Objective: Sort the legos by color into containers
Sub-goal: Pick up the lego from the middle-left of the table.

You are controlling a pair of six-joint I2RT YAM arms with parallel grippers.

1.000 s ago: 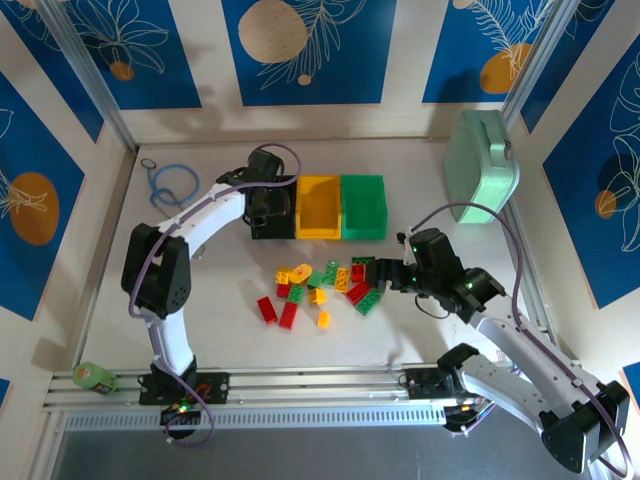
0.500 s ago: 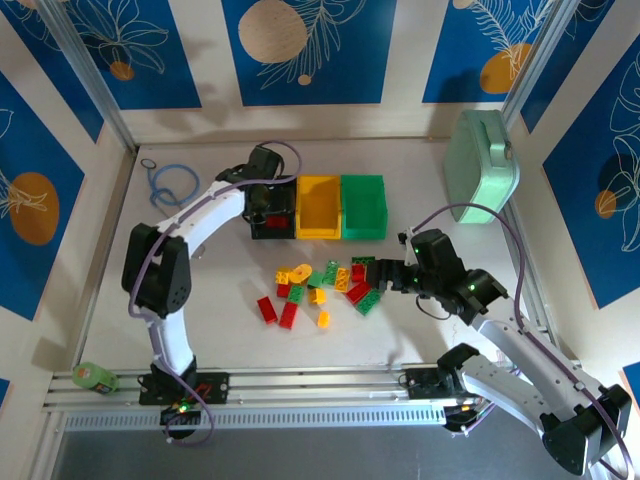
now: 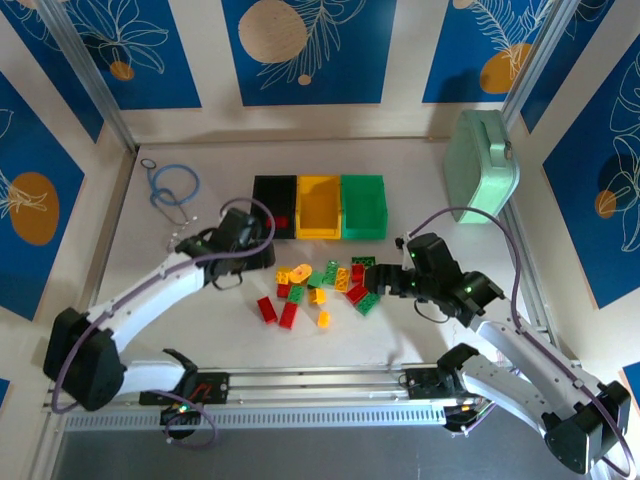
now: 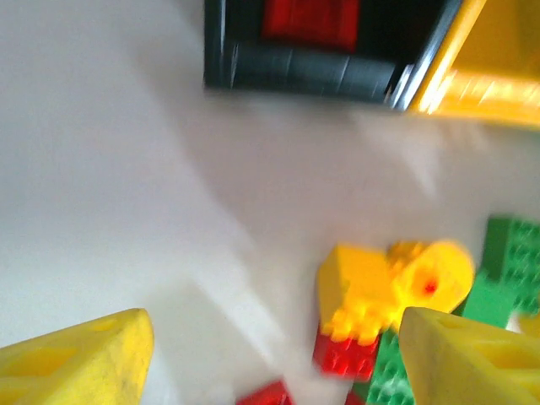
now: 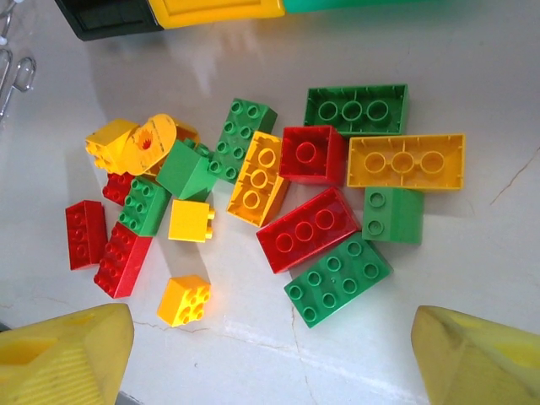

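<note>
Left gripper (image 4: 274,337): jaws spread wide, nothing held. The black bin (image 4: 304,72), with one red brick (image 4: 308,18) inside, lies ahead of it. The legos (image 3: 320,285) begin just ahead to its right. The cluster is tight, so an outlying brick (image 3: 266,309) looks easiest to grasp. Right gripper (image 5: 272,325): equally spread and empty, with the pile directly ahead. Bare table (image 3: 180,300) flanks both grippers. Both face one pile, so alternating would avoid contact.

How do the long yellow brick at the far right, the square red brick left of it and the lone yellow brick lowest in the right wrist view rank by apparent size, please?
1. long yellow brick
2. square red brick
3. lone yellow brick
All seem similarly far from the camera.
</note>
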